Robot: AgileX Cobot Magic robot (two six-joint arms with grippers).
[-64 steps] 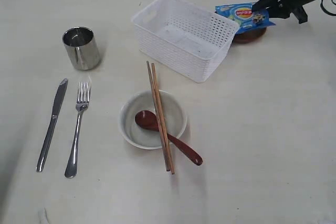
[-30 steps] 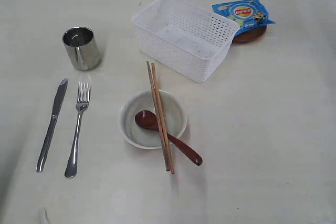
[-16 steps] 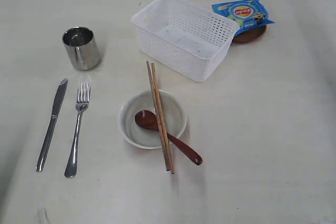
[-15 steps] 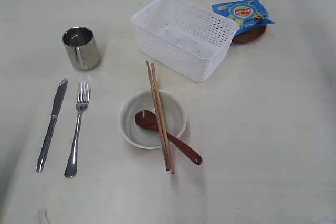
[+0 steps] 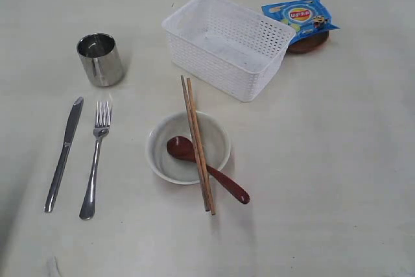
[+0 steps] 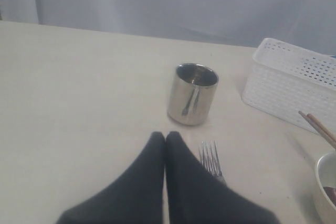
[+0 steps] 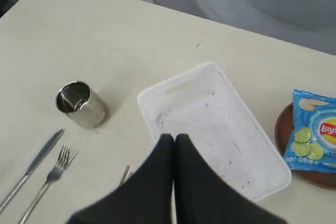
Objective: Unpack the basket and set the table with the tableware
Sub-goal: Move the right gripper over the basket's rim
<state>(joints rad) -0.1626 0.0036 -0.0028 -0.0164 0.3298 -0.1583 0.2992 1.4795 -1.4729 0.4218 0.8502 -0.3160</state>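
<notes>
Basket (image 5: 227,47) looks empty to me in both the exterior and right wrist views, just bare white floor, sitting toward the far side of the bench (image 5: 337,160). Tableware is all out on the bench: cup (image 5: 100,60) on the left, knife (image 5: 63,154) and fork (image 5: 96,160) side by side nearer the camera, bowl (image 5: 162,154) in the middle with the spoon (image 5: 207,170) resting in it and the chopsticks (image 5: 198,144) laid across the rim. The plate (image 5: 310,43) is just beyond the basket's right corner with the blue snack packet (image 5: 300,16) lying on top of it.

Neither arm shows in the exterior view. Left end effector (image 6: 166,136) is clenched with nothing between the fingers, and the fork is on the bench well below its tip, cup beyond. Right end effector (image 7: 174,137) is also pinched closed on nothing, looking down at the basket from above.

My read: unpacking is basically done, so the step is just taking the right gripper back to the far side of the basket, to open and close again there. Tips:
- keep the left one up during any sideways motion, so the fork stays well clear below it
- keep the right one high so it can't clip the basket rim or the chopsticks, which would roll easily
- if the packet should come off the plate, pinch it by an edge, because the plate could slide
</notes>
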